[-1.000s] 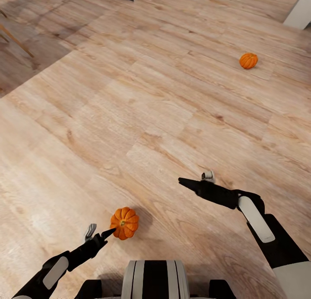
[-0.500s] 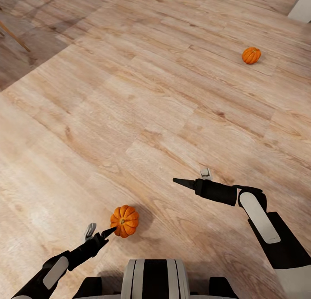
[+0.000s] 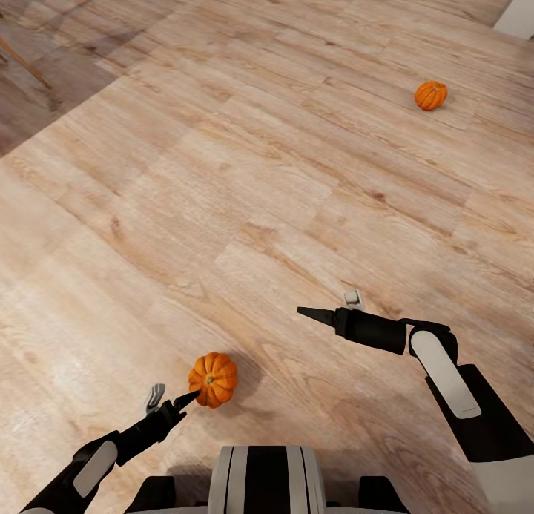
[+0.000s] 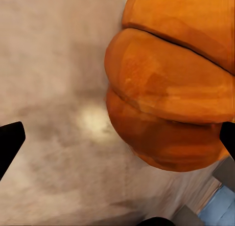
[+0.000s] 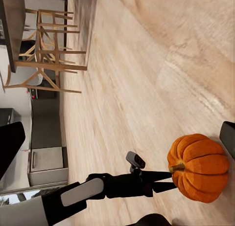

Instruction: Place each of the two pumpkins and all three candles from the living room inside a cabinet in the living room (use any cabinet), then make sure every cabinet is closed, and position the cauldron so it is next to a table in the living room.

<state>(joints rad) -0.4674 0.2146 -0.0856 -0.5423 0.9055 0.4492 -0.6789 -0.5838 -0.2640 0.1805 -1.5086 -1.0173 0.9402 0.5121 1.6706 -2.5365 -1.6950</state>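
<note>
Left hand [image 3: 178, 404] lay just beside near pumpkin [image 3: 213, 380], fingers apart, pumpkin off to its right; right hand [image 3: 311, 314] farther, fingers apart too.

The floor [image 3: 245, 165] is pale wood plank with visible grain and knots, matt with a soft sheen. On it, the near pumpkin [image 3: 213, 380] has smooth, ribbed orange skin, slightly glossy up close [image 4: 171, 94]; the far pumpkin [image 3: 431, 96] looks alike, though too small to be sure. Beside the near pumpkin, the left gripper [image 3: 185, 400] looks like matt black plastic, as does the right gripper [image 3: 305, 312]. Beyond the floor, chairs [image 5: 46, 52] of bare light wood.
</note>
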